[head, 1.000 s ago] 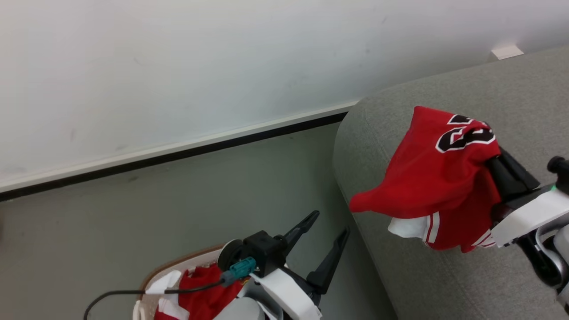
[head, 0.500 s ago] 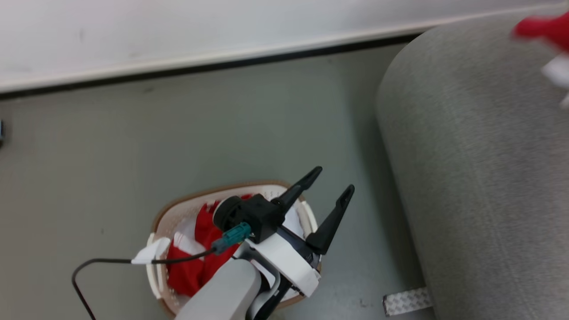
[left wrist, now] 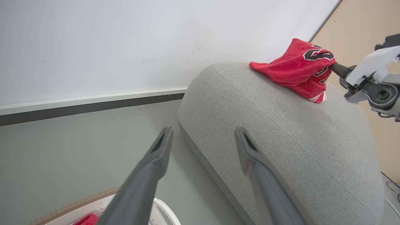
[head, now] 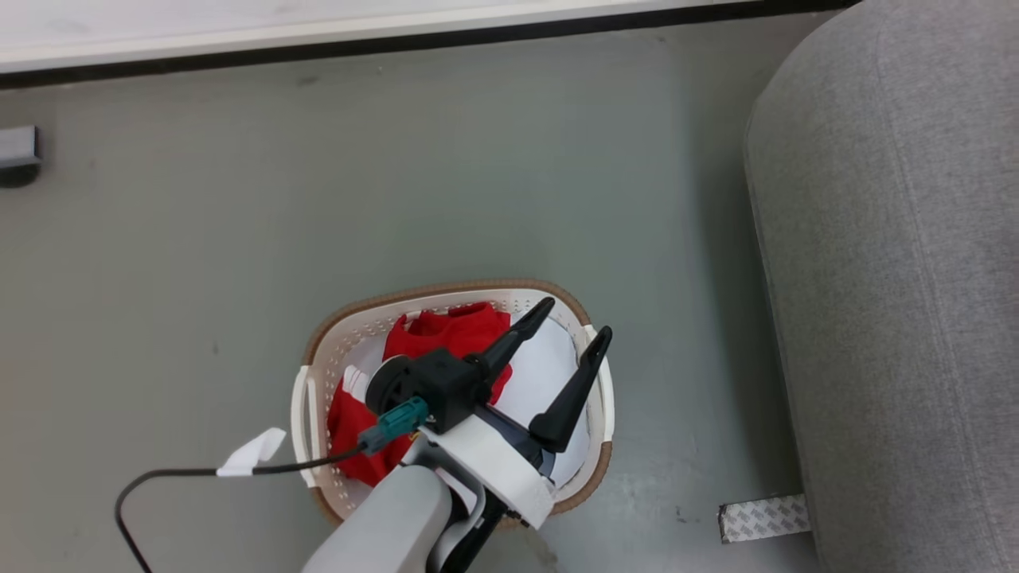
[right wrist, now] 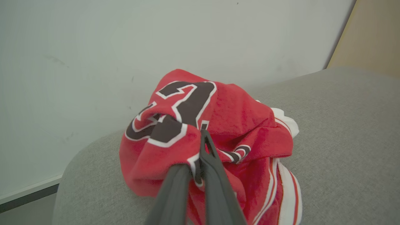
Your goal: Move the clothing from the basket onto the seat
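Floor (head: 199,239): smooth grey-green. A patterned tape strip (head: 764,517) is stuck down at the seat's foot.
Seat (head: 892,278): large grey woven sofa with rounded edges, standing on that floor.
Wall (left wrist: 93,47): white, behind the seat, with pale skirting over a black strip. A beige panel (left wrist: 368,31) shows past the seat's far end.
Basket (head: 446,288): cream, perforated, brown rim. It sits on the floor beside the seat, not touching it, with a red jersey heap (head: 454,330) inside.
Left tool (head: 578,317): fingers spread wide and empty, held over the basket's seat-side half, clear of the heap.
Right tool (right wrist: 200,156): fingers pinched narrow on a fold of the numbered jersey (right wrist: 243,125). That jersey lies bunched on the seat's top, resting on the upholstery near the wall-side end.
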`<state>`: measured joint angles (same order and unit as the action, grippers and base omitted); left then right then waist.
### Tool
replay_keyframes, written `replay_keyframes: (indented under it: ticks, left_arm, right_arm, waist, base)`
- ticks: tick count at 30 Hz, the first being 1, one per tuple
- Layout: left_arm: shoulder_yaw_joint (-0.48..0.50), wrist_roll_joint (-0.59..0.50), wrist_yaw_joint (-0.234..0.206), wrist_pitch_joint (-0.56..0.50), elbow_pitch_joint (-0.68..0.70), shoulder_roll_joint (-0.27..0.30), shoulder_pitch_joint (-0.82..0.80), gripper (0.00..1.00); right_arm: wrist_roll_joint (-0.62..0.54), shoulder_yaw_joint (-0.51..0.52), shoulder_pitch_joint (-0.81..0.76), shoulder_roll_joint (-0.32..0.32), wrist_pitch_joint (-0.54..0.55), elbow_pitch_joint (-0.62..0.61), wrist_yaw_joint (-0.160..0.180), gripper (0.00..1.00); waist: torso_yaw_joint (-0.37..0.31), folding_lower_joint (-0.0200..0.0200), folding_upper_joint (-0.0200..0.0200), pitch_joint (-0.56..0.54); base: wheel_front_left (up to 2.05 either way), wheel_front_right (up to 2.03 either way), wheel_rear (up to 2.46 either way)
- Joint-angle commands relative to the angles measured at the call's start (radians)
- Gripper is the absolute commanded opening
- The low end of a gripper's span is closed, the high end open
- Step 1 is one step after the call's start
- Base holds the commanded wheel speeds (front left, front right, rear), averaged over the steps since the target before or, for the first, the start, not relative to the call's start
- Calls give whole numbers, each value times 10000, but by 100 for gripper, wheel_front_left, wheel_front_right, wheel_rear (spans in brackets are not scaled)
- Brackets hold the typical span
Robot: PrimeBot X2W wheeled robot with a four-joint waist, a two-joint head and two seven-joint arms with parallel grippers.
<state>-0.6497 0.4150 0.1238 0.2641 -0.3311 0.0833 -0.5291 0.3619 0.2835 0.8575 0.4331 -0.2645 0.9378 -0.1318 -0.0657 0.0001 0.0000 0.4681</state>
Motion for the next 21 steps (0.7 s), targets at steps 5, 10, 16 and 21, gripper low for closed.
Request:
replay_keyframes:
  ticks: [5,10,16,21]
  left_arm:
    - [399,122,38,6,-123,41,352,100]
    - [927,-21,31,6,-194,43,822,100]
    - [1716,-311,-7,7,-231,69,1483,100]
    - [2690,-765,-52,6,-111,14,2429,100]
  right_arm:
    - [-1089,722,-1497,-1281,3,-1446,23,100]
    - [-1368,549,-2933,-2217,3,-3156,22,100]
    - [-1727,-75,-4501,-2739,1,-4996,23,100]
    - [-2055,-640,-5987,-3202,1,-6608,22,100]
  waist:
    - [-173,-1,0,-517]
    - [-244,-1,0,-1178]
    - [-138,-1,0,-1913]
    - [63,-1,0,-2720]
  base:
    - [0,0,0]
    - [0,0,0]
    - [0,0,0]
    - [0,0,0]
